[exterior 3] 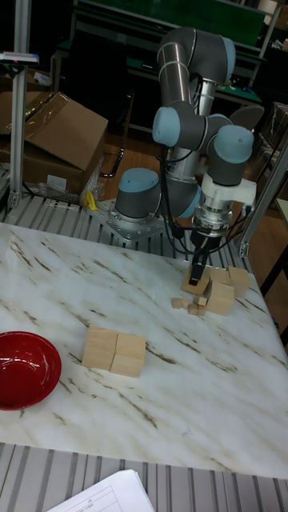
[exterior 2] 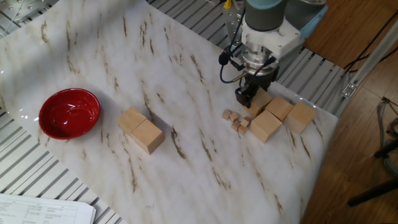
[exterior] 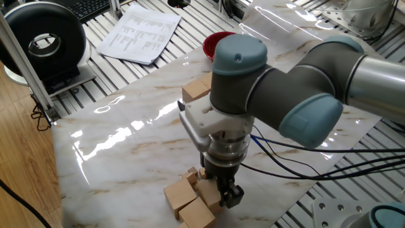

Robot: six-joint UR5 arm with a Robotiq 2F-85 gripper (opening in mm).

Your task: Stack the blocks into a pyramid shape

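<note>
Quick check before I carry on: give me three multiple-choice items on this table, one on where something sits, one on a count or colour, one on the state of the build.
1. Where is the gripper?
A. over the red bowl
B. at the cluster of big blocks near the table edge
C. over the two blocks in the middle

2. How many big blocks sit side by side in the middle of the table?
A. two
B. four
C. none

3. How far along is the pyramid?
A. finished, one block on top
B. two levels up
C. no block is stacked yet

Answers: 1 B, its fingers come down at the cluster, far from the red bowl. 2 A, the pair touch. 3 C, every big block rests on the table.
</note>
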